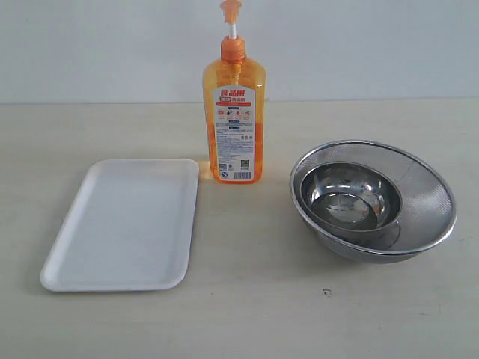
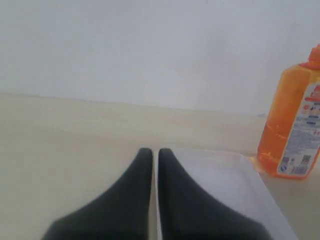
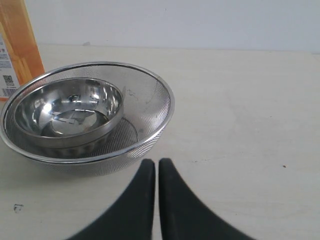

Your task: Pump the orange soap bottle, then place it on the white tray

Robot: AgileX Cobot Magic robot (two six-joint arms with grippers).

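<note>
Exterior view: your orange soap bottle (image 1: 233, 123) stands upright on the table (image 1: 247, 321), just beside the white tray's (image 1: 123, 224) far right corner. It's off the tray with the pump head up; can't tell if it touches the rim. A small steel bowl (image 1: 350, 196) sits inside a bigger mesh bowl (image 1: 423, 191), right of the tray and past the bottle. Left wrist view: your left claw (image 2: 155, 152) is clenched, tips nearly touching, nothing in it, with the tray's rim just past the tips. Right wrist view: your right claw (image 3: 157, 162) is clenched the same way, also holding nothing, well apart from the tray and near the mesh bowl.
</note>
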